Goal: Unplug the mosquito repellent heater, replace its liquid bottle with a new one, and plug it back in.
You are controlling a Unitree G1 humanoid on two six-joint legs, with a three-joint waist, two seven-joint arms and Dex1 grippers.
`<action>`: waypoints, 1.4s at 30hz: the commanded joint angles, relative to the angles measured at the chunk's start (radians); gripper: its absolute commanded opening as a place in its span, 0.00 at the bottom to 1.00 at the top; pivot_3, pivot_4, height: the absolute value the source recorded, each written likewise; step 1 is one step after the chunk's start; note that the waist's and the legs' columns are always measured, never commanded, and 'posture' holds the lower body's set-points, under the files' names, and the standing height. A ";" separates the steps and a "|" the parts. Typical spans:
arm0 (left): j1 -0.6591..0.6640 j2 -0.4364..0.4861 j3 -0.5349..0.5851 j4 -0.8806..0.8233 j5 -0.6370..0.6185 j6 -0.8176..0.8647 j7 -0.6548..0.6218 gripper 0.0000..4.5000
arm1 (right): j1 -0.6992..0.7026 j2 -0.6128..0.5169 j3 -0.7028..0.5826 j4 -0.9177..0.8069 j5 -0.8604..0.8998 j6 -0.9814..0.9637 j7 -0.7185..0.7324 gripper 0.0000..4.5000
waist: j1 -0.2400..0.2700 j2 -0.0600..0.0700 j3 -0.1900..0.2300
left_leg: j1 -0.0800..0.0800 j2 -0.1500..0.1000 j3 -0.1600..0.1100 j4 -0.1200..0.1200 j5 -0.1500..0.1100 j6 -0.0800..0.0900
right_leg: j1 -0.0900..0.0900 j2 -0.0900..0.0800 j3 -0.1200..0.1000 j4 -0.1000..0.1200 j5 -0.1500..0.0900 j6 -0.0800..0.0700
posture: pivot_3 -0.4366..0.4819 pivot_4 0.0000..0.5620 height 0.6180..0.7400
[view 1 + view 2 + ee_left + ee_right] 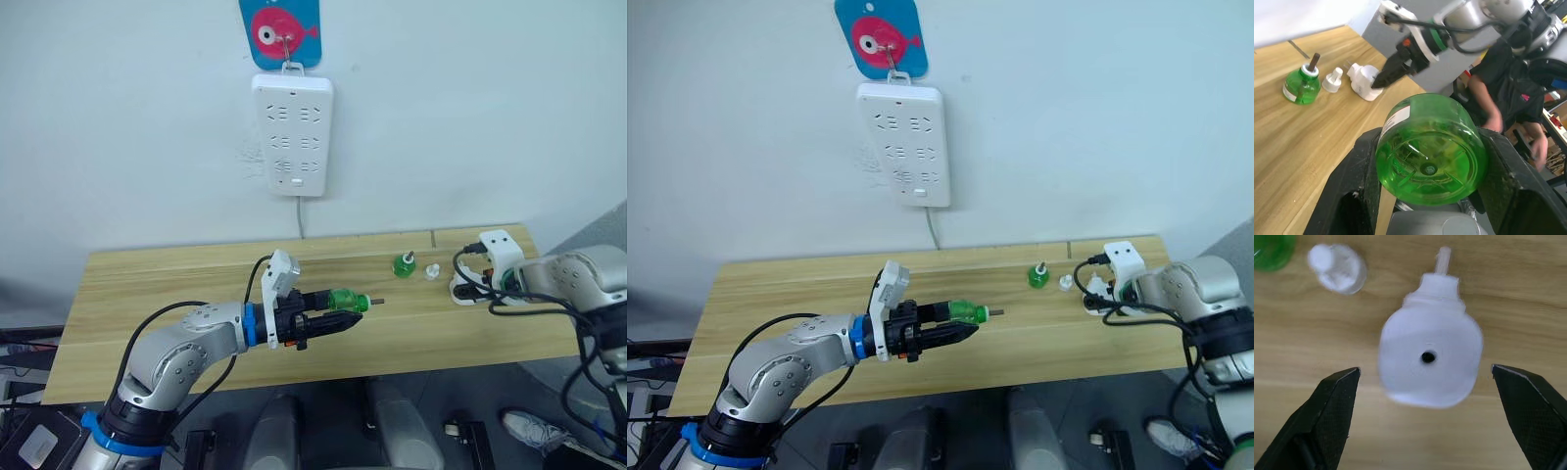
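My left claw is clamped on a green bottle, held on its side above the table, its dark wick pointing toward the heater; from my left wrist I see the bottle's round base squeezed between my two black fingers. This held bottle has no cap. My right claw is spread wide, one finger on either side of the heater and not touching it; the heater lies on the table, its white rounded body showing a small dark hole at the middle and prongs sticking out at the far end. Just beside the heater, on the side toward my left arm, sits a small white cap, loose on the wood. Just beyond the cap from the heater stands a second green bottle, upright, with a dark wick rising from its neck. Well behind the heater and up on the wall hangs the white power strip, its cord running down behind the table, with a blue hook plate bearing a pink fish above it.
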 commanded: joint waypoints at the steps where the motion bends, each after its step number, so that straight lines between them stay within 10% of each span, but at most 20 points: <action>1: 0.020 -0.006 0.015 -0.055 0.005 -0.017 -0.020 0.51 | -0.034 0.024 -0.005 0.073 -0.118 -0.015 0.077 1.00 | 0.000 0.001 0.002 | 0.000 0.000 -0.001 0.000 0.000 0.000 | 0.000 0.000 -0.001 0.000 0.000 0.000 | 0.35 0.60 0.92; 9: 0.032 -0.016 0.027 -0.072 0.011 -0.007 -0.014 0.51 | -0.060 0.095 -0.043 0.184 -0.258 -0.028 0.191 1.00 | 0.000 0.000 0.007 | 0.000 -0.001 -0.001 0.000 0.000 0.000 | 0.000 -0.001 -0.001 0.000 0.000 0.000 | 0.37 0.60 0.92; 14: 0.021 -0.023 0.031 -0.071 0.010 0.001 -0.008 0.51 | -0.049 0.111 -0.061 0.176 -0.318 -0.031 0.249 0.65 | 0.000 0.000 0.008 | 0.000 -0.001 -0.002 0.000 0.000 0.000 | 0.000 -0.001 -0.002 0.000 0.000 0.000 | 0.37 0.60 0.92; 34: 0.021 -0.036 0.012 -0.071 0.040 -0.001 -0.020 0.51 | 0.079 0.083 -0.144 -0.032 -0.432 0.053 0.305 0.65 | 0.000 0.000 0.010 | -0.001 -0.001 -0.003 0.000 0.000 0.000 | 0.000 -0.002 -0.003 -0.001 0.000 0.000 | 0.35 0.55 0.92; 38: 0.026 -0.033 0.015 -0.069 0.043 0.000 -0.029 0.51 | 0.094 0.061 -0.110 -0.056 -0.454 0.017 0.350 0.98 | -0.002 -0.001 0.011 | -0.001 -0.001 -0.002 0.000 0.000 0.000 | 0.000 -0.002 -0.002 -0.001 0.000 0.001 | 0.34 0.56 0.92; 42: 0.033 -0.030 0.016 -0.064 0.050 -0.003 -0.040 0.51 | 0.104 0.043 -0.082 -0.087 -0.471 -0.012 0.407 1.00 | -0.002 -0.001 0.011 | -0.001 -0.001 -0.002 0.000 0.000 0.000 | 0.000 -0.002 -0.003 -0.001 0.000 0.001 | 0.34 0.56 0.92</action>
